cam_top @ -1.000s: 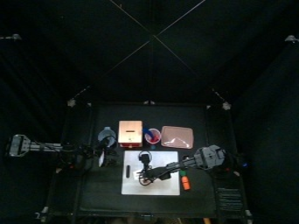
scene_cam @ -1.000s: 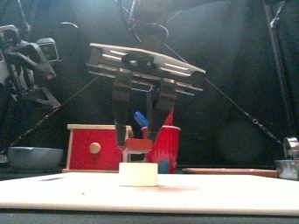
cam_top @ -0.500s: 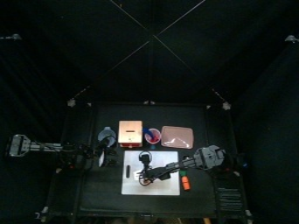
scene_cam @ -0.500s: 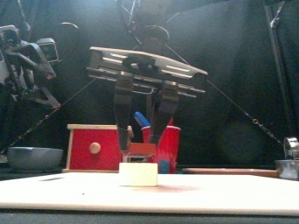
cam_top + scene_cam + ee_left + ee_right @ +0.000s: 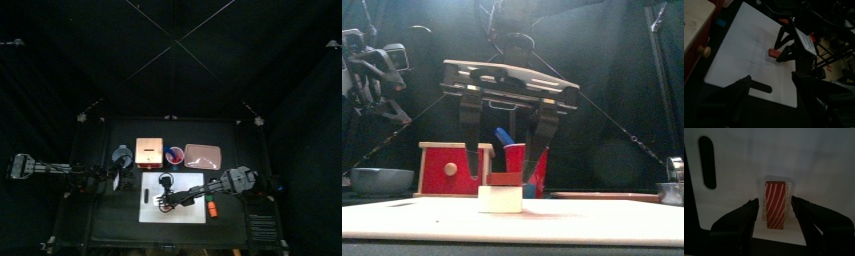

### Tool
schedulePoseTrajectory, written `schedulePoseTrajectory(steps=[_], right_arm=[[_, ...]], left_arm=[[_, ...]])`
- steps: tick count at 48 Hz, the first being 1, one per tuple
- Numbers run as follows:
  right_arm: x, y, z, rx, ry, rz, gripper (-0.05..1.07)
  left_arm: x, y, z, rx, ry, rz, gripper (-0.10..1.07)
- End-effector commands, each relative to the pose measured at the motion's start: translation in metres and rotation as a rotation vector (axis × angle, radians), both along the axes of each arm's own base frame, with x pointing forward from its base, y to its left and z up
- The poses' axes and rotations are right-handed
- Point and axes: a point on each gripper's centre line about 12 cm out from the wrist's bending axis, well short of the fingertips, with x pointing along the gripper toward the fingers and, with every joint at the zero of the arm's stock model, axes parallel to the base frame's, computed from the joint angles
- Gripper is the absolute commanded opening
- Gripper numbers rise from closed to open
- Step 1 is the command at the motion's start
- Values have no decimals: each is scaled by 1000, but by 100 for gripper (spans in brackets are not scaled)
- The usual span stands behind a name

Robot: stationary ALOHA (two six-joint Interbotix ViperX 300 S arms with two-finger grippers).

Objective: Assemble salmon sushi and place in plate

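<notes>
Salmon sushi (image 5: pixel 777 203): ribbed orange-red strip (rectangular) atop blocky white rice.

White cutting board (image 5: pixel 171 194), red-and-tan box (image 5: pixel 452 167), grey bowl (image 5: pixel 378 180)

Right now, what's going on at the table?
The right tool hangs open over the white cutting board, its jaws standing either side of the salmon sushi: the orange-red strip lies on top of the white rice block. The jaws look clear of it, so the strip seems just released. It isn't on the plate yet. The left arm rests at the table's left, its tool open.
</notes>
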Motion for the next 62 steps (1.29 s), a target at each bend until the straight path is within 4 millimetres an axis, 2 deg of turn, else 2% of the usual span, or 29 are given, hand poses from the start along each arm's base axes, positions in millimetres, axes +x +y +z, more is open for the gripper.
schedulePoseTrajectory(steps=[1,5,10,20,23,37,47,62], right_arm=[[4,-1,37,-4,-78,6,87],[5,-2,50,-21,-110,18,87],[4,-3,56,-32,-119,23,82],[3,2,56,-30,-114,32,60],[2,3,55,-28,-110,34,57],[-2,10,49,-7,-89,42,55],[-6,9,36,-4,-55,39,55],[-5,10,30,0,-53,31,55]], left_arm=[[3,0,4,0,-13,-3,98],[3,0,4,1,-12,-1,98],[3,0,4,0,-13,-3,98],[2,0,4,0,-11,-1,98],[2,0,3,1,-8,-1,98],[1,0,2,0,-7,-3,98],[1,0,2,0,-7,-3,98],[1,0,1,-2,-4,-2,98]])
